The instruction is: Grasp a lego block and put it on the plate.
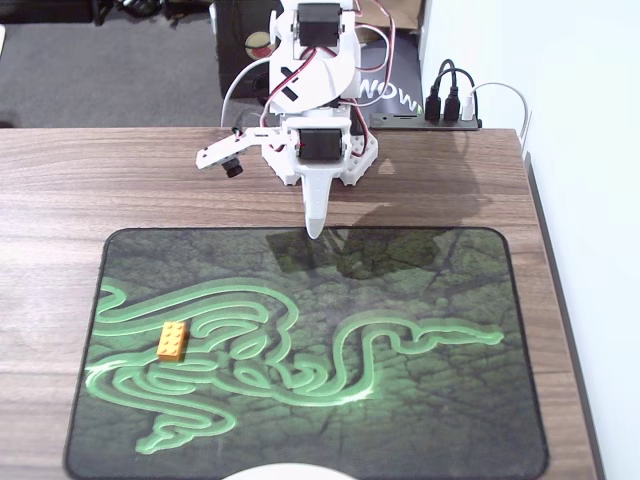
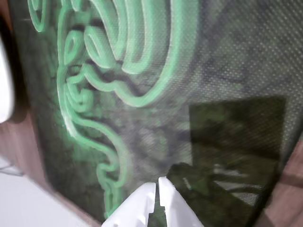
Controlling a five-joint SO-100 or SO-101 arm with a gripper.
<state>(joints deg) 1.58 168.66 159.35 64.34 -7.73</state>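
In the fixed view the lego block is seen on the mat's left, well apart from the gripper and the plate at the bottom edge, while in the wrist view the gripper is nearly closed, empty, block unseen; a blind descent could miss or nudge it.

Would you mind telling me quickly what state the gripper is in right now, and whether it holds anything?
Gripper: closed and empty; the lego block lies on the mat, well away from it.
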